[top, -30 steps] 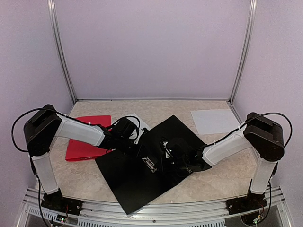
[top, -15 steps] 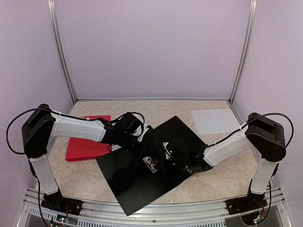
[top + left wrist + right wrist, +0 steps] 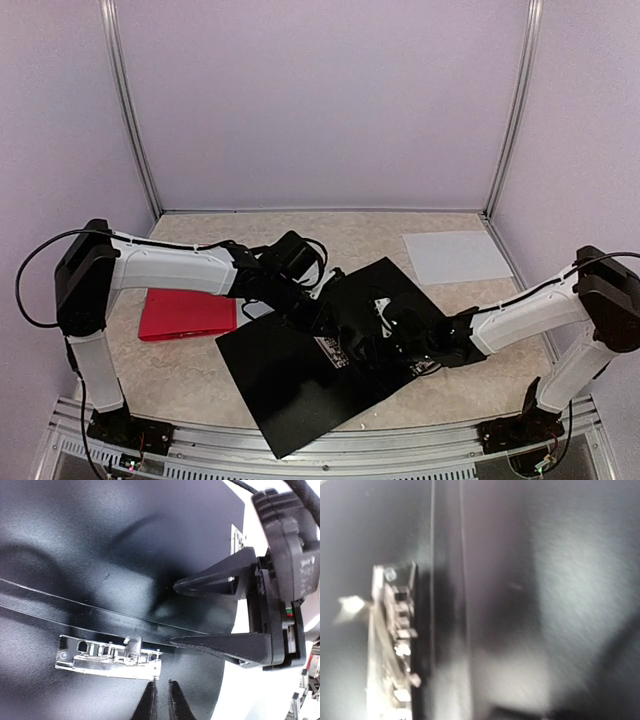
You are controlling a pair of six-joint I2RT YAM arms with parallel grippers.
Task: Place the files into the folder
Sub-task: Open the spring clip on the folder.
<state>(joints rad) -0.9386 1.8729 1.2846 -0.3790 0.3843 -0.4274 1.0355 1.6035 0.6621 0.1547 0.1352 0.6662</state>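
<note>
Nothing is filed yet: the open black plastic folder (image 3: 290, 390) lies under both tools. The left gripper (image 3: 161, 702) is nearly together and empty, just before the silver metal clip (image 3: 107, 655). The right gripper (image 3: 174, 613) is apart and empty. The white paper sheet (image 3: 455, 256) lies well beyond it.

Booth w/ plain pale lilac walls (image 3: 320, 100) at back & both sides. Silver metal left post (image 3: 130, 110) & right post (image 3: 512, 110) stand in the back corners. Counter (image 3: 360, 228) is beige, marbled stone look. Metal rail (image 3: 420, 432) runs along near edge. Light soft & even, shadows faint.
</note>
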